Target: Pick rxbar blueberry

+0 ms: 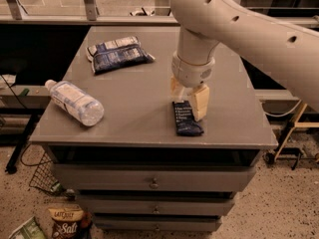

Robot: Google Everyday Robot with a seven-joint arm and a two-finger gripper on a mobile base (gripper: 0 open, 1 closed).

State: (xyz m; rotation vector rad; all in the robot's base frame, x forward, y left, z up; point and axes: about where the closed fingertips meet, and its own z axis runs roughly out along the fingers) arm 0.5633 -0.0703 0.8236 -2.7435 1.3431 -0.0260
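The rxbar blueberry [186, 118], a small flat dark navy wrapper with white text, lies flat near the front right of the grey cabinet top [134, 108]. My gripper [187, 96] points down over the bar's far end. It is closed, with one cream finger [200, 102] beside the bar's right edge and the other at the back left. The bar is held. The large cream arm [239, 29] comes in from the upper right.
A clear water bottle [75, 102] lies on its side at the left. A blue-and-white packet lies at the back left. Drawers [154, 178] are below the top. A snack bag [67, 223] is on the floor.
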